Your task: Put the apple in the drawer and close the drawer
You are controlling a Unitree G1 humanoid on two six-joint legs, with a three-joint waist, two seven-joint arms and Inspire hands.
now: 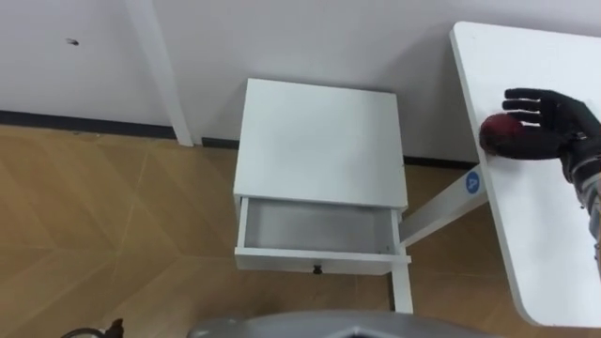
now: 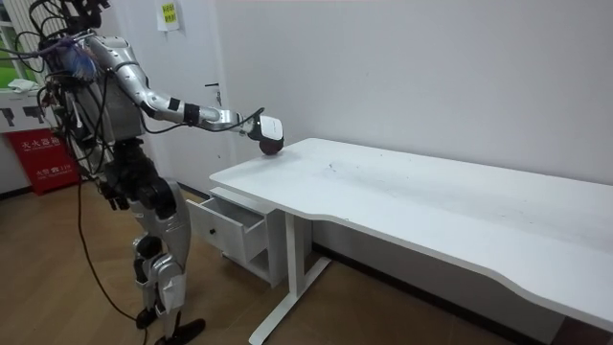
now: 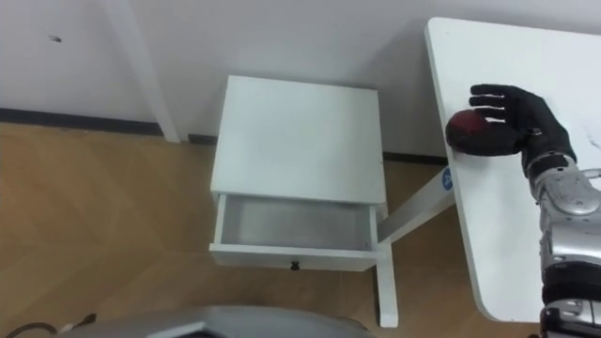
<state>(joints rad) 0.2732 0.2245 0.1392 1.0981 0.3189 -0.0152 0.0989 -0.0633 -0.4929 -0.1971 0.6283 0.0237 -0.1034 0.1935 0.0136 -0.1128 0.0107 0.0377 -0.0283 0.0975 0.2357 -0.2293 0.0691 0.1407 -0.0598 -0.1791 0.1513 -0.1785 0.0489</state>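
A dark red apple [image 1: 505, 139] rests on the white table by its left edge, between the open fingers and thumb of my right hand [image 1: 560, 120]. The fingers are still spread and the thumb runs beside it. In the room view the apple [image 2: 272, 146] rests on the table top at its edge, at the end of my outstretched right arm. A small white cabinet [image 1: 321, 141] stands against the wall to the left of the table. Its drawer [image 1: 315, 230] is pulled open, and nothing lies inside it. A small dark knob [image 1: 317, 269] marks the drawer front.
The table's white leg and slanted brace [image 1: 441, 207] stand close to the drawer's right side. A white upright [image 1: 160, 66] runs along the wall left of the cabinet. Wooden floor [image 1: 103, 235] spreads out to the left. I stand in front of the cabinet at the table's end.
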